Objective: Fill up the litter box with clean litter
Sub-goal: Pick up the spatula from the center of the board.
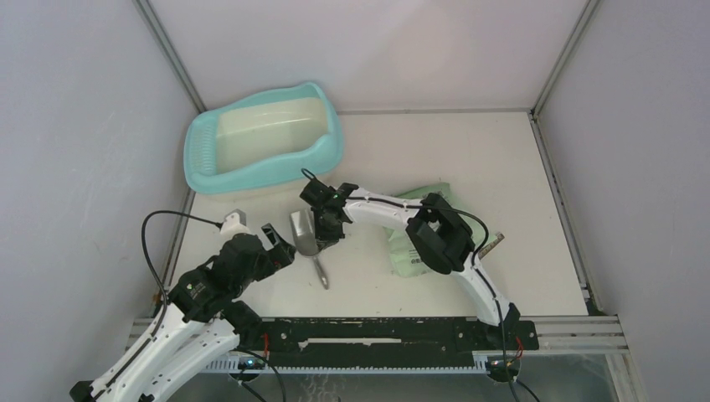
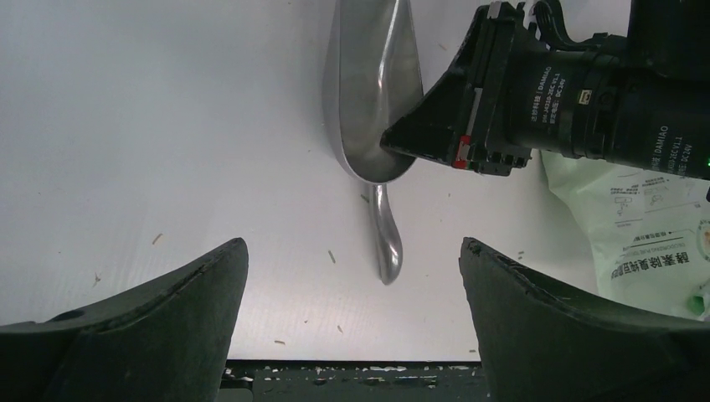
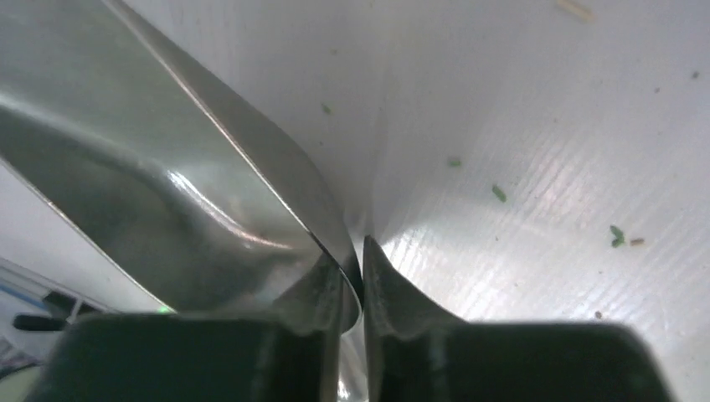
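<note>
Fingers (image 3: 419, 335) of the right gripper (image 3: 358, 261) pinch the thin curved wall of the shiny metal scoop (image 3: 167, 193) at mid-table. The left gripper (image 2: 353, 244) gapes wide, just left of the scoop's handle. The smooth turquoise litter box (image 1: 259, 172), round-cornered, sits far left.

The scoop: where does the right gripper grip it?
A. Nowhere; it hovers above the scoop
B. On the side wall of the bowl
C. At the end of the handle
B: in the right wrist view the right gripper pinches the thin side wall of the scoop, and the left wrist view shows the handle lying free on the table.
</note>
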Available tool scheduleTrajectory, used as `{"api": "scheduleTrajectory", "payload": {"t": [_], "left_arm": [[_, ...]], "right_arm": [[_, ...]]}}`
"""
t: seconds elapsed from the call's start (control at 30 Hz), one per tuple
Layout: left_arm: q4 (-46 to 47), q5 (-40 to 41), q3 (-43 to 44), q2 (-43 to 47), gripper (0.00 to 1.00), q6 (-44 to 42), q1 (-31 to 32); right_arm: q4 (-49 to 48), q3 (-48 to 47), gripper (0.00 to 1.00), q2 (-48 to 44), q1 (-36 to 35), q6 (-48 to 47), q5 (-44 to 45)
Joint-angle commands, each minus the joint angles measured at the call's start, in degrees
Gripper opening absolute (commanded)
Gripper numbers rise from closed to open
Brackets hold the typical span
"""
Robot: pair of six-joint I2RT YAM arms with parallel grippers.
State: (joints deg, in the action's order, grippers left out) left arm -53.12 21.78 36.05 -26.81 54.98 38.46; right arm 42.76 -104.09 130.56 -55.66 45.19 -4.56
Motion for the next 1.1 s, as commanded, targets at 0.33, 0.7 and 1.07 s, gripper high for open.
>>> {"api": "scheduleTrajectory", "payload": {"t": [0.33, 0.7, 1.07], "left_arm": [[9.8, -8.2, 6.7, 0.5, 1.00, -4.6, -0.4], [27.1, -15.2, 7.9, -5.9, 1.00, -13.0, 2.2], [51.2, -29.2, 8.2, -15.1, 1.00, -15.8, 6.4]], "right_arm": [[-12.1, 21.5, 0.00, -30.3, 4.9, 0.0, -1.2], [-6.8, 26.8, 0.00, -47.6, 12.1, 5.7, -7.3], [-1.8, 30.1, 0.00, -59.6, 22.4, 16.1, -10.6]]}}
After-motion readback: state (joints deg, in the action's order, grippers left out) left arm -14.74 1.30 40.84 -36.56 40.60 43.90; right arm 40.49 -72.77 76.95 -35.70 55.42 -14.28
